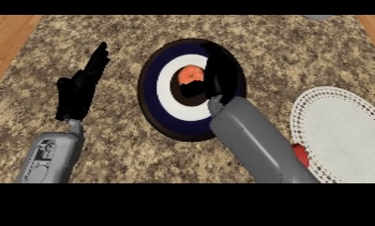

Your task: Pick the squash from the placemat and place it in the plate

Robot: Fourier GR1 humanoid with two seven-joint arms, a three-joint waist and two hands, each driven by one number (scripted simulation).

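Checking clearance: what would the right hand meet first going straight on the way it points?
Likely nothing: the right hand ends at the far rim of the plate, and beyond lies only counter; its height is unclear.

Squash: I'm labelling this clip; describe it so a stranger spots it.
On the speckled counter sits a round plate ringed navy and white. The squash is the small lump at its dark centre, beside the right hand, alone in being orange.

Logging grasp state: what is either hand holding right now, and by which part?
Cannot be told: the right hand lies beside the squash over the plate, hiding any contact. The left hand holds nothing.
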